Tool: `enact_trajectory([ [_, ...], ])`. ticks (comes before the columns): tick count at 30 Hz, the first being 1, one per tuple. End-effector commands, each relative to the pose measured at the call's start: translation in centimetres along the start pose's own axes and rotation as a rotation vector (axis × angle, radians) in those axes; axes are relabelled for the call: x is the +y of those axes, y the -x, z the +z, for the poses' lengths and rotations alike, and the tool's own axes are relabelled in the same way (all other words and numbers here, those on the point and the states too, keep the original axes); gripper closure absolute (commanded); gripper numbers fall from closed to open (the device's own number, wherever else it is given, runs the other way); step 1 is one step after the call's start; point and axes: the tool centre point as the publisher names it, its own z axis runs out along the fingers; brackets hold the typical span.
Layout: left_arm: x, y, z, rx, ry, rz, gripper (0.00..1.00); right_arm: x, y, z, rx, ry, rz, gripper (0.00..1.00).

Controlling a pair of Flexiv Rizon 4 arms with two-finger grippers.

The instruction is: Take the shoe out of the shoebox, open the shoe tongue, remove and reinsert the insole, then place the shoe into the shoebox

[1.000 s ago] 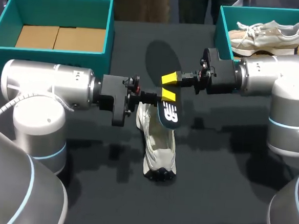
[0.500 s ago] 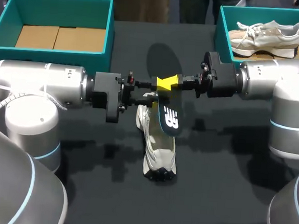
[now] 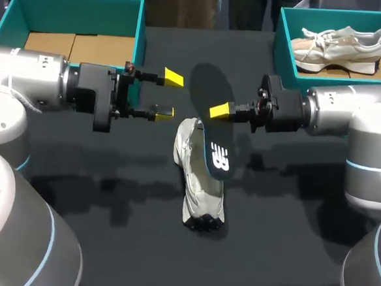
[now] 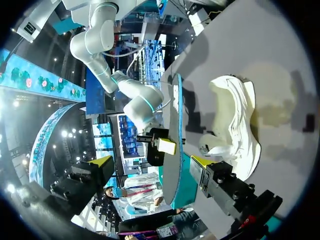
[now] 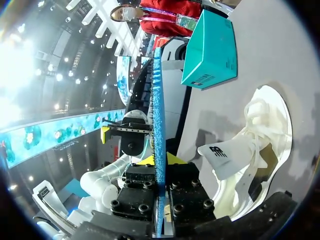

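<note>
Shoe point(image 3: 197, 183) out of shoebox point(image 3: 76, 3), lying on table point(image 3: 288, 241); insole point(image 3: 210, 95) removed, pinched in right gripper point(image 3: 220, 110) over shoe, lower end possibly touching it; left gripper point(image 3: 169, 96) spread, empty; reinsertion and reboxing outstanding.

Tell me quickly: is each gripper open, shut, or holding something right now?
Left gripper: open, holding nothing.
Right gripper: shut on the insole.

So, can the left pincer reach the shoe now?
Likely yes for its side: nothing lies between the open left pincer and the shoe. The insole, held by the right pincer, hangs over its opening.
</note>
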Motion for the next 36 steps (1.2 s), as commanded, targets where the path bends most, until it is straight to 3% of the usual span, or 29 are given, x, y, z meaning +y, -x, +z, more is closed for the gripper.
enact_trajectory([
  [1,0.0,0.0,-0.7,0.002,-0.005,0.001,0.00,0.0,0.1,0.1,-0.001,0.000,0.000,1.00],
  [7,0.0,0.0,-0.7,0.002,-0.005,0.001,0.00,0.0,0.1,0.1,-0.001,0.000,0.000,1.00],
  [11,1.3,1.1,-1.6,0.039,-0.008,0.000,0.00,0.0,0.1,0.1,-0.001,0.000,0.000,1.00],
  [20,3.9,4.1,-2.3,0.332,-0.074,0.009,0.00,0.0,0.1,0.1,-0.001,0.000,0.000,1.00],
  [36,3.8,8.7,-1.1,0.790,-0.146,0.049,0.00,0.0,0.1,0.1,-0.001,0.000,0.000,1.00],
])
